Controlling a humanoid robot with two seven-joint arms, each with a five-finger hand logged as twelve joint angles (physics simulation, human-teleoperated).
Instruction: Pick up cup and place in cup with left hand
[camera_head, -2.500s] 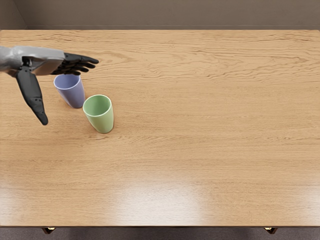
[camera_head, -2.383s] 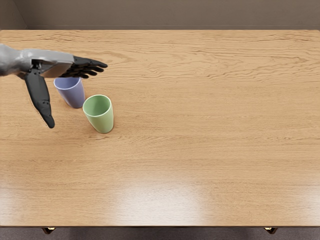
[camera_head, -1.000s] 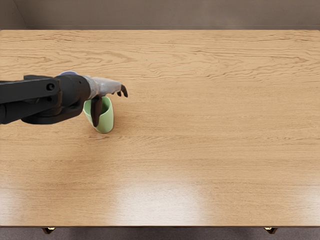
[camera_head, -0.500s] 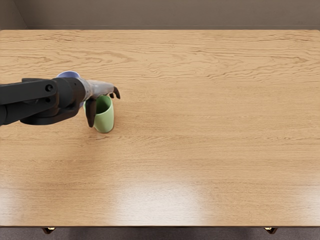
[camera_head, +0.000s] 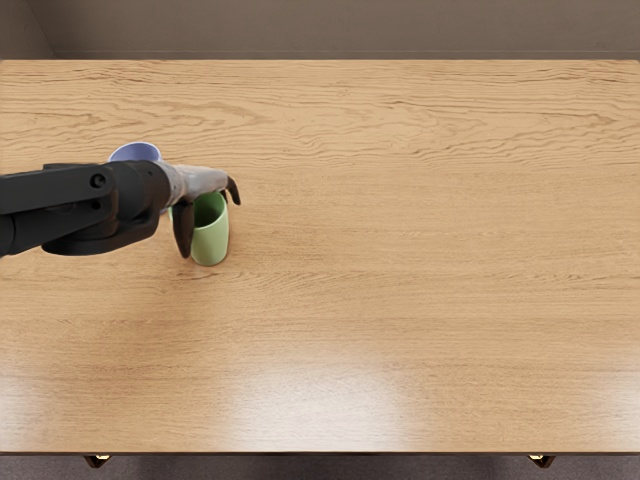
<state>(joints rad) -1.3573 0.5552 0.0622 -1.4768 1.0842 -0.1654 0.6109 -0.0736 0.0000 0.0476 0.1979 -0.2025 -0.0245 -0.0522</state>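
My left hand (camera_head: 203, 184) is at the green cup (camera_head: 211, 239), over its back and left side, and covers part of its rim. The green cup stands on the table, its opening partly visible and dark inside. Whether the hand has a hold on it cannot be told from this view. Just behind the left wrist, the blue-violet cup (camera_head: 136, 152) shows only the back part of its rim and inside; the arm hides the rest.
The dark left forearm (camera_head: 55, 195) comes in from the left edge, low across the wooden table (camera_head: 400, 250). My right arm is out of view.
The left hand has come forward and right from above the blue-violet cup to the green one, then back left a little. The green cup has shifted very slightly right.
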